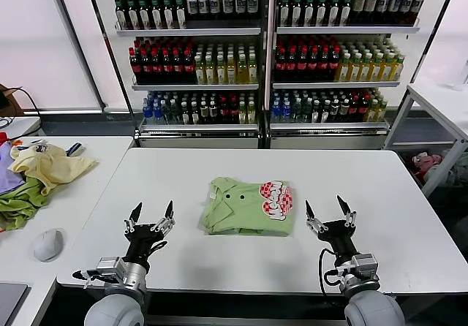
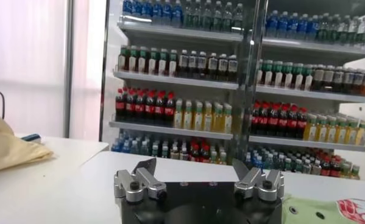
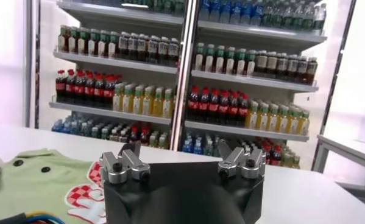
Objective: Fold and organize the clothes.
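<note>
The light green polo shirt [image 1: 248, 207] lies folded into a neat rectangle at the middle of the white table [image 1: 380, 194], collar and dark buttons to the left, the red-and-white graphic on its right part. My left gripper [image 1: 153, 213] is open and empty near the table's front edge, left of the shirt. My right gripper [image 1: 326, 210] is open and empty, right of the shirt. The shirt's edge shows in the left wrist view [image 2: 328, 213], and in the right wrist view [image 3: 42, 185]. Neither gripper [image 2: 195, 165] [image 3: 181, 150] touches it.
A pale yellow garment [image 1: 47, 167] and a darker green cloth [image 1: 18, 205] lie piled on a side table [image 1: 95, 158] at the left, with a grey mouse-like object [image 1: 48, 244]. Shelves of bottles [image 1: 263, 55] stand behind the table. A white stand [image 1: 439, 107] is at the right.
</note>
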Motion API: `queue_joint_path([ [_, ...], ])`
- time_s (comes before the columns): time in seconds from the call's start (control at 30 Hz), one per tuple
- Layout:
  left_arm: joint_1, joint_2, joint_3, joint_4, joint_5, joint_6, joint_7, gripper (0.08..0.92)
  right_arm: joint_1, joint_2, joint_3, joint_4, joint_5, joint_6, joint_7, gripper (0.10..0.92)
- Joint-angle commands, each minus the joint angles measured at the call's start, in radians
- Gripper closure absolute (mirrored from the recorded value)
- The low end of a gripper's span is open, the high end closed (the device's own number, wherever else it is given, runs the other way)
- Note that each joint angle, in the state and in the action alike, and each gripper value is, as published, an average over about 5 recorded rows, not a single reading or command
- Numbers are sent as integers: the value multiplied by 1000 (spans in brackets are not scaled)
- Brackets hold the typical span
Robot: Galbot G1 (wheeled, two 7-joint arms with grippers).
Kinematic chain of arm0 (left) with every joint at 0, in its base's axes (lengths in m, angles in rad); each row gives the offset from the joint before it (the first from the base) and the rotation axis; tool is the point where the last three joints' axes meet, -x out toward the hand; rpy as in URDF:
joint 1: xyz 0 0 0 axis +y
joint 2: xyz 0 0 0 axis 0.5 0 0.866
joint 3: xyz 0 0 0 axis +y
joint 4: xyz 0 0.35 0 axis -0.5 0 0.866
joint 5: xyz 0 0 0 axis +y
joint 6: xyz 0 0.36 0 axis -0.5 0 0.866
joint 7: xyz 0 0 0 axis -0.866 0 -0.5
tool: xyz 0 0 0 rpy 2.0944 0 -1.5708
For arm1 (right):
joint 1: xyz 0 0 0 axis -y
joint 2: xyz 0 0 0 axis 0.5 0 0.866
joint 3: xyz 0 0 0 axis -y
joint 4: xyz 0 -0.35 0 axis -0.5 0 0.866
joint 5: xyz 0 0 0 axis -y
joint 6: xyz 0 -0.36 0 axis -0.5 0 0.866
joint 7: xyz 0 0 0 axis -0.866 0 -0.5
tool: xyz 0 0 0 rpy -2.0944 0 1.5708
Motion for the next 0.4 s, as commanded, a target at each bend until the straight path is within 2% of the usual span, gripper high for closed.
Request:
queue_joint_path([
  [0.03, 1, -1, -3, -2, 8, -4, 2, 177, -17, 9, 10, 16, -20, 16, 32, 203],
  [0.4, 15, 0, -9, -13, 7, -9, 7, 177, -17, 0, 11, 20, -37, 34, 39, 203],
])
